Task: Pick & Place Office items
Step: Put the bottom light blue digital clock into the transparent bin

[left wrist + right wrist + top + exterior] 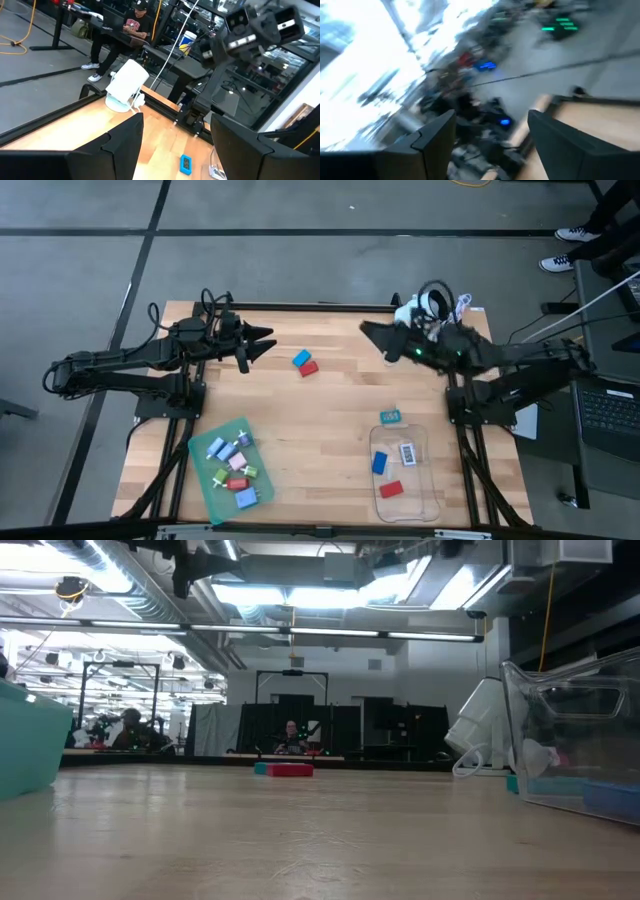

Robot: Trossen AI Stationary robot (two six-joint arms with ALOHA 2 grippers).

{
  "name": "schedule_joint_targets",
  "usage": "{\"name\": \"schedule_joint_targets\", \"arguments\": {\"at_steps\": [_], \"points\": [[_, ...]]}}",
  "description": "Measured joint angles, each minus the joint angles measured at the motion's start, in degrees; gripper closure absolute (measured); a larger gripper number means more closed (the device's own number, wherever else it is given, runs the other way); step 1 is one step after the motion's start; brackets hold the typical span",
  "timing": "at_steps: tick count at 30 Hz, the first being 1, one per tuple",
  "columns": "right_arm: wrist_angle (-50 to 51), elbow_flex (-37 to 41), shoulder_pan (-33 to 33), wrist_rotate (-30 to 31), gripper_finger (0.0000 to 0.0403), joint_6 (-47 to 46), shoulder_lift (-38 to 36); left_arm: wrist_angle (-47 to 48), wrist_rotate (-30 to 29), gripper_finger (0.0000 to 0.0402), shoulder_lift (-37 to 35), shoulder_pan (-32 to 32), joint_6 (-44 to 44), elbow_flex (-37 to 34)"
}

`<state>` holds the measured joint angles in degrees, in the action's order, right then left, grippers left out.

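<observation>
wooden table (330, 410) seen from above, both arms raised over its far half. left gripper (268, 342) hangs at the far left, fingers parted, holding nothing; right gripper (368, 332) hangs at the far right, fingers likewise apart and empty. green tray (204, 470) at the near left carries a cluster of small office items (236, 468); clear tray (428, 480) at the near right holds blue, red and white pieces. a teal piece (390, 417) lies just beyond the clear tray. a blue piece (301, 359) and red piece (309, 368) lie touching between the grippers.
</observation>
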<state>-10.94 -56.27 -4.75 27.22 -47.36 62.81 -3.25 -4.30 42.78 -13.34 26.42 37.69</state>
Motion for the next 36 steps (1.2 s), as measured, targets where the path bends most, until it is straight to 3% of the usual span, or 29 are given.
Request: {"name": "schedule_joint_targets", "arguments": {"at_steps": [3,9,16,20,25,33,36], "points": [[-0.2,-0.71,7.17,-12.88,0.0158,1.74,2.58,0.0,0.98,0.0176,0.0,0.0,-0.14,0.0],[28.02,-7.74,15.8,-30.82,0.0185,9.59,10.12,0.02,2.42,0.0176,0.0,0.0,0.46,0.0],[62.67,-12.66,20.34,-37.3,0.0196,25.72,18.43,0.13,2.35,0.0176,0.0,0.0,0.83,-0.01],[76.43,-8.74,20.54,-34.16,0.0191,26.32,19.45,0.36,2.0,0.0176,0.01,0.0,0.87,0.0],[77.93,1.15,19.76,-33.94,0.0218,20.23,15.78,0.44,-0.36,0.0176,0.0,0.0,0.87,0.0],[72.46,11.71,16.81,-39.61,0.0371,14.19,13.69,0.48,-1.0,0.0176,0.0,0.0,0.83,0.0],[69.62,13.03,16.75,-40.16,0.0392,12.86,13.7,1.0,-1.0,0.0176,0.0,0.0,0.85,0.0]]}}
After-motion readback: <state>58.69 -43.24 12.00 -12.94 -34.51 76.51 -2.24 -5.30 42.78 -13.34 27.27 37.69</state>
